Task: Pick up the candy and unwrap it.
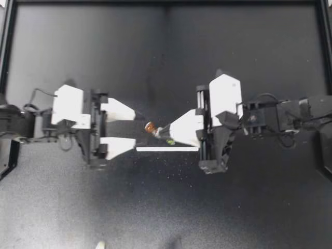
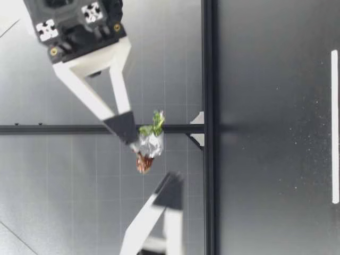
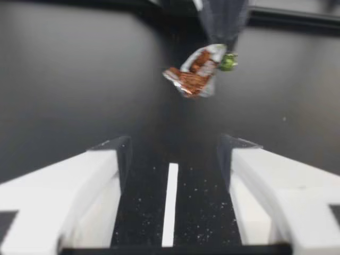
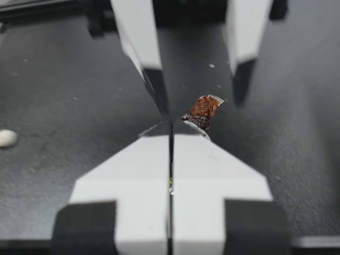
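Observation:
My right gripper (image 1: 158, 130) is shut on the candy (image 1: 150, 126), pinching the wrapper at its tip. The candy (image 2: 149, 147) hangs above the table in silver foil, with a green twisted end beside the right gripper (image 2: 132, 139) and brown showing at the far end. My left gripper (image 1: 136, 128) stands open just short of the candy, lower than it. From the left wrist the candy (image 3: 195, 78) hangs ahead of the open left gripper (image 3: 175, 154). In the right wrist view the brown end (image 4: 204, 110) sticks out past the shut right gripper (image 4: 171, 127), toward the left arm's fingers (image 4: 142, 42).
A thin white strip (image 1: 167, 149) lies flat on the dark table under the grippers; the low view shows the strip (image 2: 334, 127) too. A small white lump (image 4: 6, 138) sits off to one side. A black frame (image 1: 166, 2) borders the table.

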Robot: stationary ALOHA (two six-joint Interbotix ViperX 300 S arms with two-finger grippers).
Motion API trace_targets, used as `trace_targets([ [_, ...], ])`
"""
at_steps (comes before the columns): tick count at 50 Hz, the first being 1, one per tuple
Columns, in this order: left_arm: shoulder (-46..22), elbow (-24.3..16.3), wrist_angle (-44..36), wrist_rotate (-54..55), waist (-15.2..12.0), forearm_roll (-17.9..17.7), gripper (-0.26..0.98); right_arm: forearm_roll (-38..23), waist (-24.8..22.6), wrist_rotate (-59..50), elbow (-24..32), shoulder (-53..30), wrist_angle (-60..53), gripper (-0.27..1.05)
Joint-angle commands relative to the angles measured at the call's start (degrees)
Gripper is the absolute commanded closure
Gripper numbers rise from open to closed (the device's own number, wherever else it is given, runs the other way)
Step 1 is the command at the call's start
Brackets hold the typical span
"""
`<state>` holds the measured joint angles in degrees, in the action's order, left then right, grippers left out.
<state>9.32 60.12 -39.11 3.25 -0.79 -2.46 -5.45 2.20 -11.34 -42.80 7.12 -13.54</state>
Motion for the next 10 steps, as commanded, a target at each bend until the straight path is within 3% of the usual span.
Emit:
trace_targets([
  [1,2.64,0.0,-0.26,-0.26,-0.18,0.09,0.21,0.09,0.79,0.09,0.26,1.23,-0.26,0.97],
  [10,3.6,0.35,-0.26,-0.79,-0.18,0.18,0.29,0.09,1.14,0.0,0.18,0.62,0.09,0.92],
])
